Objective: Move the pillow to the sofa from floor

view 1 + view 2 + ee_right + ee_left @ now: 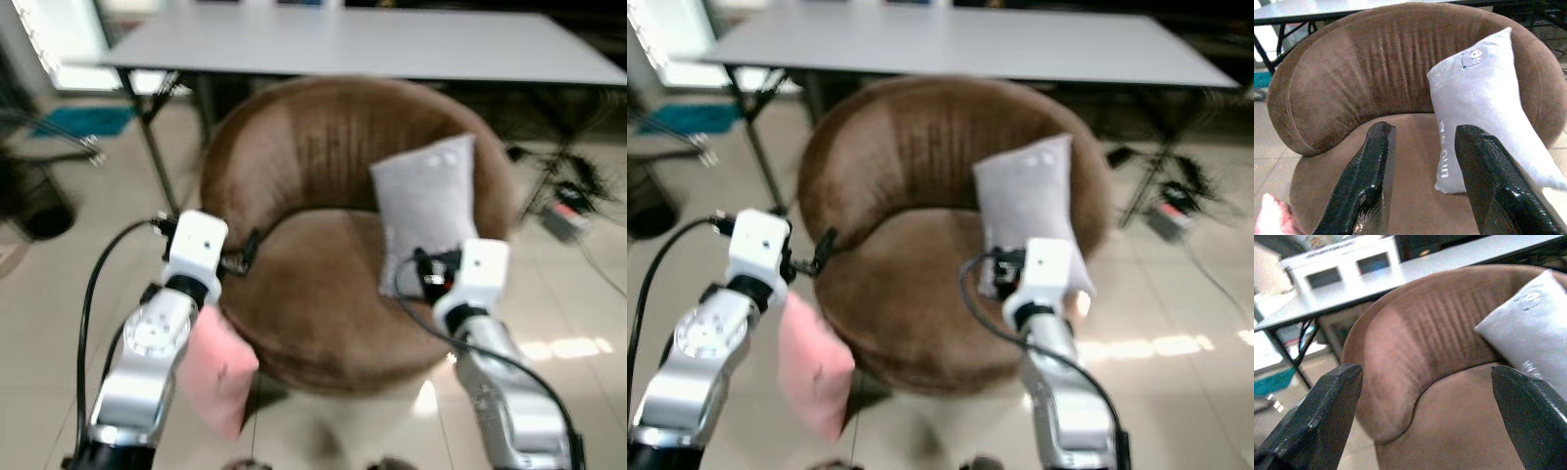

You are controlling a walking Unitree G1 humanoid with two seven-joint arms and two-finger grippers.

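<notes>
grey pillow (428,201) on sofa (323,294) (leaning)

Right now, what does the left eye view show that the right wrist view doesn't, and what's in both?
The left eye view alone shows both silver arms, the left gripper at the sofa's near left edge, the white table's whole top behind the sofa, and cables on the floor to the right.

The right wrist view alone shows the right gripper's open black fingers close up.

Both show the brown sofa, the grey pillow leaning on its backrest, and the pink pillow off the sofa's left front.
</notes>
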